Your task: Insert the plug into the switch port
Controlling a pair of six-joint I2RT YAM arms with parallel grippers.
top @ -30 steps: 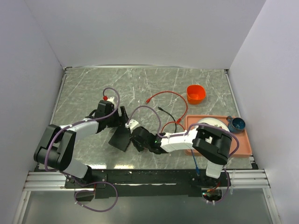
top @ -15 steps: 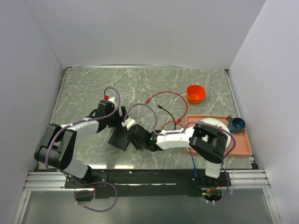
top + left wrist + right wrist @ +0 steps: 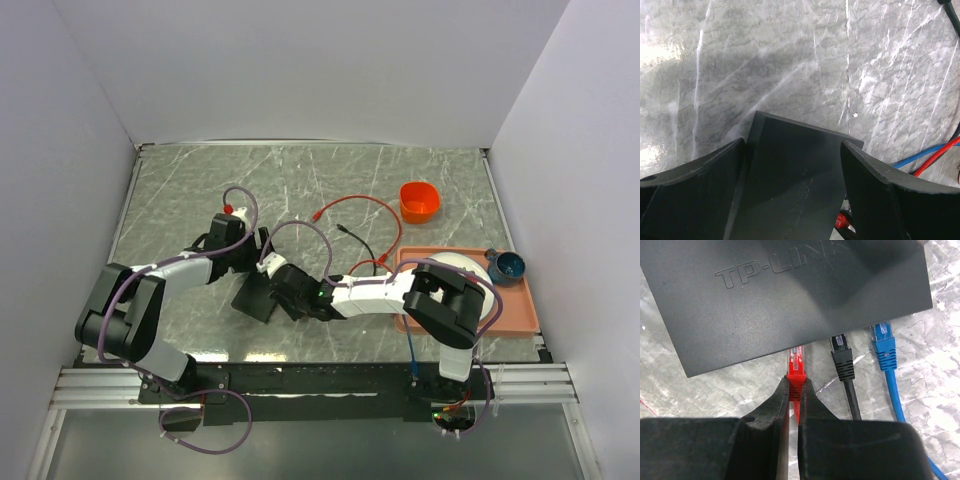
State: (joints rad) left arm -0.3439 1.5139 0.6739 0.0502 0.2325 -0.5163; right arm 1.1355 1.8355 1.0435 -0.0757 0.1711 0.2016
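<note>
Just beyond the right end effector, clenched on the red plug, lies the black switch.

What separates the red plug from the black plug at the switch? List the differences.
Colour: the red plug is red, the black plug black. Grip: the right end effector is shut on the red plug; nothing holds the black plug. Position: in the right wrist view the red plug lies left of the black plug. Shared: both point tip-first at the same edge of the TP-Link switch, side by side.
</note>
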